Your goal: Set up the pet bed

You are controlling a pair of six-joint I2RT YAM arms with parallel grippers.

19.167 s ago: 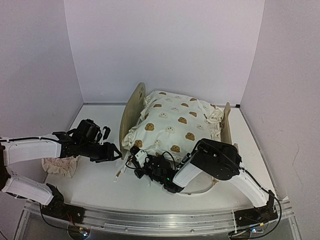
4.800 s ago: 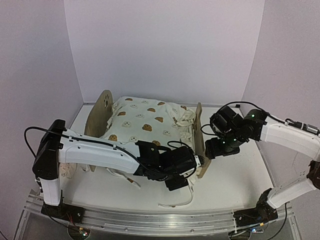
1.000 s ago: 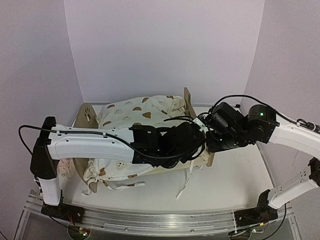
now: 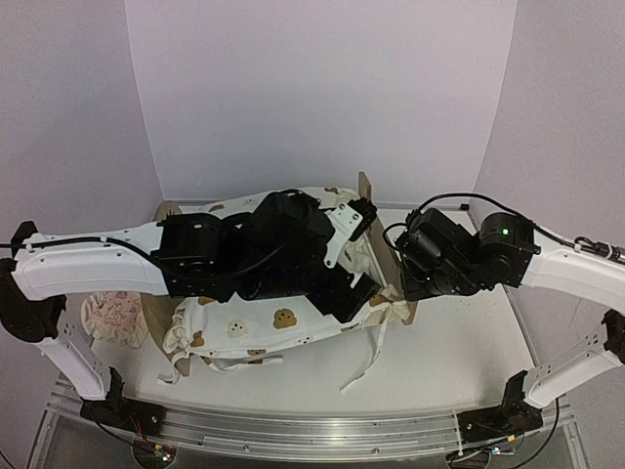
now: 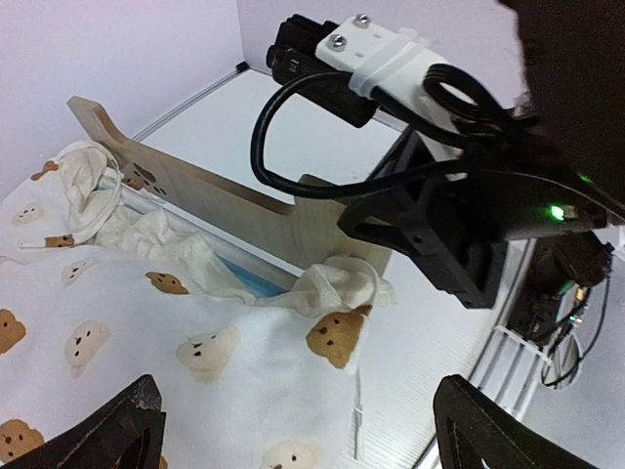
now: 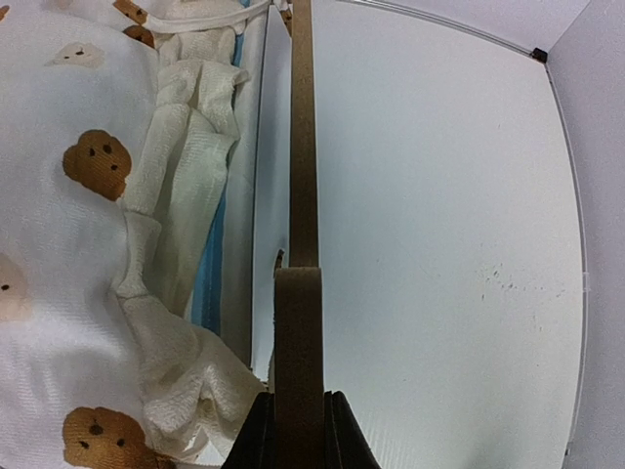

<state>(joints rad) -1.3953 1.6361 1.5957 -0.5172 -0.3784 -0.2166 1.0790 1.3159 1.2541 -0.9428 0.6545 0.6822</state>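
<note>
The pet bed lies across the table, its plywood footboard (image 4: 369, 188) (image 5: 225, 195) on the right and the headboard (image 4: 164, 211) on the left. A cream bear-print quilt (image 4: 283, 322) (image 5: 117, 342) (image 6: 49, 244) covers it, bunched against the footboard. A strip of blue mattress (image 5: 229, 283) (image 6: 207, 283) shows there. My right gripper (image 4: 403, 280) (image 6: 299, 440) is shut on the footboard's near end (image 6: 303, 195). Just above the quilt's corner by the footboard hangs my left gripper (image 4: 363, 250) (image 5: 322, 440), open and holding nothing.
A pinkish ruffled pillow (image 4: 107, 318) lies on the table at the left, beside the headboard. Quilt ties (image 4: 366, 357) trail over the table in front of the bed. Walls close the back and both sides.
My left gripper has opened and let go of the quilt corner, and its arm has pulled back and up to the left. The right gripper keeps its hold on the footboard.
</note>
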